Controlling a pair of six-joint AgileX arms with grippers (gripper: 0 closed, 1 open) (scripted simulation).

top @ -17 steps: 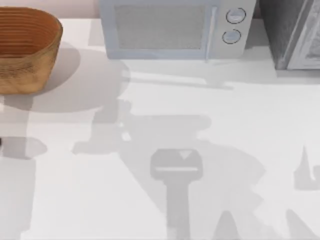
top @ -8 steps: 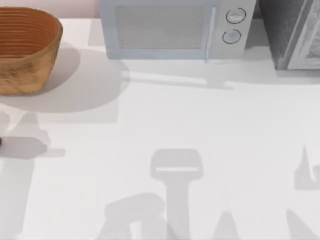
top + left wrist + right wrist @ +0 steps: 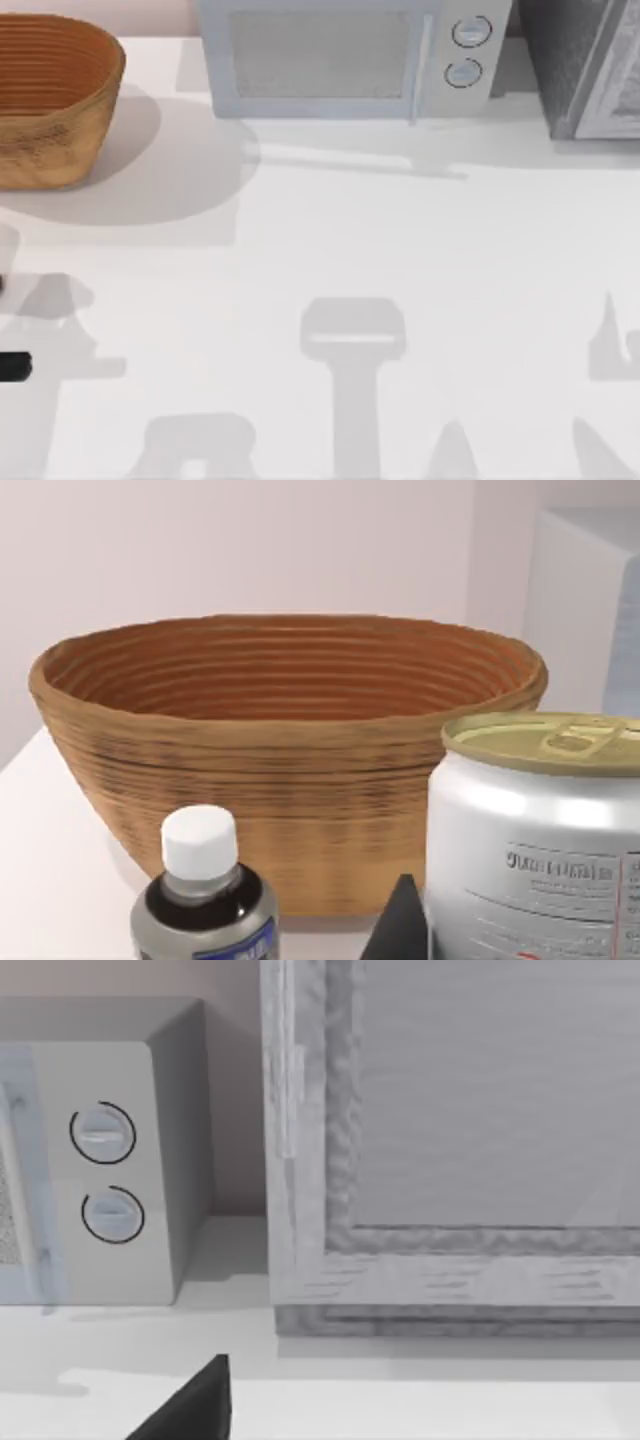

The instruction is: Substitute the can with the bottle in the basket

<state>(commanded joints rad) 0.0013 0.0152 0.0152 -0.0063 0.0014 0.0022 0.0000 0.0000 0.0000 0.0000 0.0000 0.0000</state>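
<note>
Left jaws (image 3: 400, 920): can't tell if parted or clenched. Can (image 3: 540, 840) and bottle (image 3: 205, 900) both on tabletop beside basket (image 3: 290, 770). Can's out; next, bottle needs grasping.

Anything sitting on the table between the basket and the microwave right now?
No. In the top view the white table between the basket and the microwave is bare, crossed by shadow alone.

The can (image 3: 540, 840) carries small grey print and a red mark, neither legible.
</note>
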